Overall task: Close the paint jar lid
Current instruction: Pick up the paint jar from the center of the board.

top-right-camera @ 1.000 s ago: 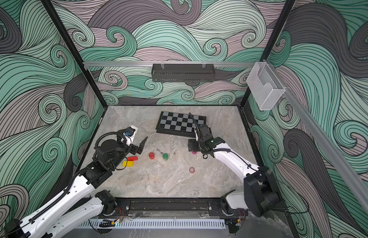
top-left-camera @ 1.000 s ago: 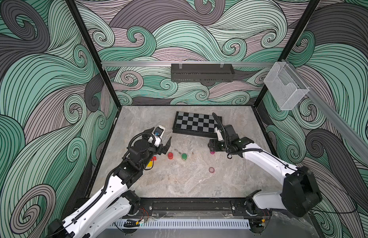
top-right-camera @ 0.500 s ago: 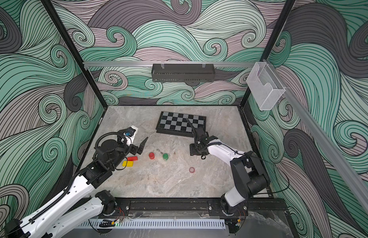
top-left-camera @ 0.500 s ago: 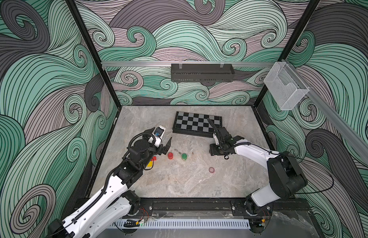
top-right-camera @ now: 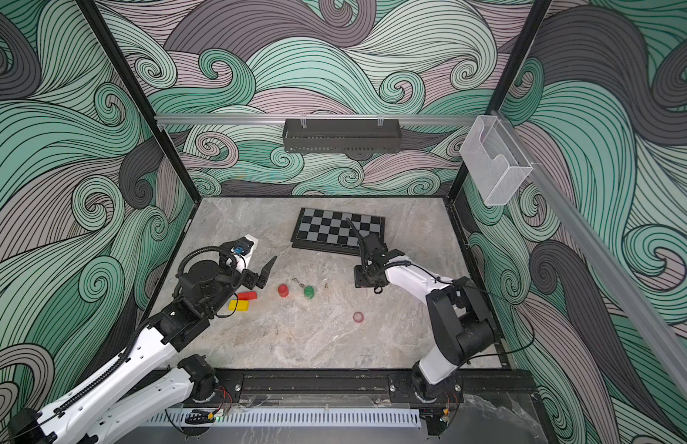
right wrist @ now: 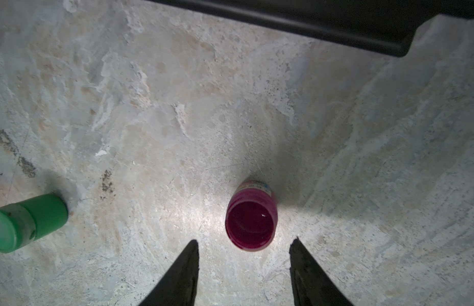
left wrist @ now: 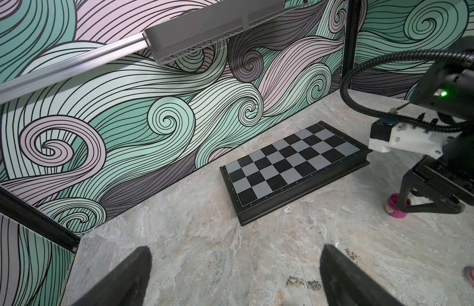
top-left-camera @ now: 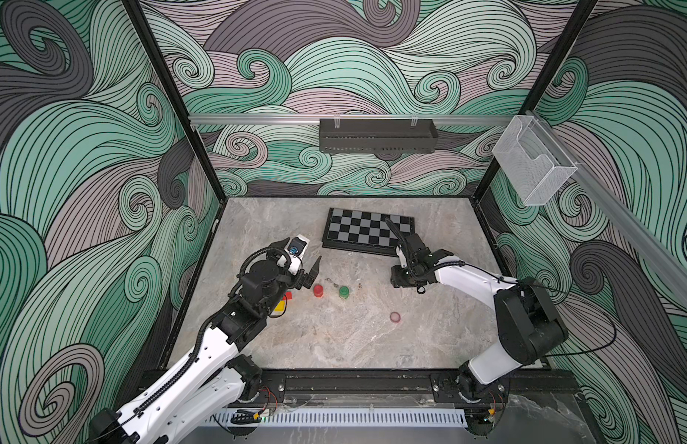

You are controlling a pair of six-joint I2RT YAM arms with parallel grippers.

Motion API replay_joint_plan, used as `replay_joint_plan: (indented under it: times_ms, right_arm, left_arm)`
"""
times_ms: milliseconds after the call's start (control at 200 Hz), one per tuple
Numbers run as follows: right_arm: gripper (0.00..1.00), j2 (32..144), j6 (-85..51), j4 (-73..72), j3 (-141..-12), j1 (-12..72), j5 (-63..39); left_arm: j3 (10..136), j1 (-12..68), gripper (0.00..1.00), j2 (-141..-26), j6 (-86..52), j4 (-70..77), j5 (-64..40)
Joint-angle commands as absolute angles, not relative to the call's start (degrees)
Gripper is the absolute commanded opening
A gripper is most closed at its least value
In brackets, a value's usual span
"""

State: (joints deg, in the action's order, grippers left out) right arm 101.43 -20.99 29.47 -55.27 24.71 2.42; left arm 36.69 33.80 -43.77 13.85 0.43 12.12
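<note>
On grey marble tabletop [top-left-camera: 334,346]: right black two-finger gripper [right wrist: 245,239] low, jaws parted, holding nothing; left black two-finger gripper [left wrist: 235,247] spread wide, empty. Just off right fingertips, small open magenta plastic paint jar [right wrist: 250,225], upright. Risks clipping its rim on closing, tipping it, spilling paint. Well apart toward the front edge, round pink translucent lid [top-left-camera: 395,316], not yet fetched.

Grey marbled table [top-left-camera: 334,346] bearing a chessboard [top-left-camera: 366,230] at upper centre, red block [top-right-camera: 247,295], yellow block [top-right-camera: 238,305], red jar [top-left-camera: 318,291], green jar [top-left-camera: 344,292], pink lid [top-left-camera: 395,316] and open pink jar [right wrist: 250,225].
</note>
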Motion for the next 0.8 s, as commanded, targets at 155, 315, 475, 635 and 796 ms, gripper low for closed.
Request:
replay_joint_plan:
  times_ms: [155, 315, 475, 635, 796]
  right_arm:
    - [0.5, 104.4, -20.7, 29.3, -58.4, 24.3, 3.3]
    - [0.48, 106.5, -20.8, 29.8, -59.7, 24.3, 3.6]
    - [0.47, 108.5, -21.3, 30.1, -60.7, 24.3, 3.7]
    - [0.44, 109.5, -22.1, 30.3, -61.6, 24.3, 4.7]
    - [0.43, 110.6, -22.3, 30.9, -62.8, 24.6, 5.5]
  left_arm:
    - [38.5, 33.5, 0.99, -43.8, 13.4, 1.1, 11.4]
    - [38.7, 33.5, 0.99, -43.9, 13.1, 0.7, 10.8]
    - [38.8, 33.5, 0.99, -44.0, 13.1, 0.6, 10.9]
    - [38.7, 33.5, 0.99, -44.2, 13.1, 0.9, 11.0]
    - [38.7, 33.5, 0.99, -44.0, 13.0, 0.8, 11.2]
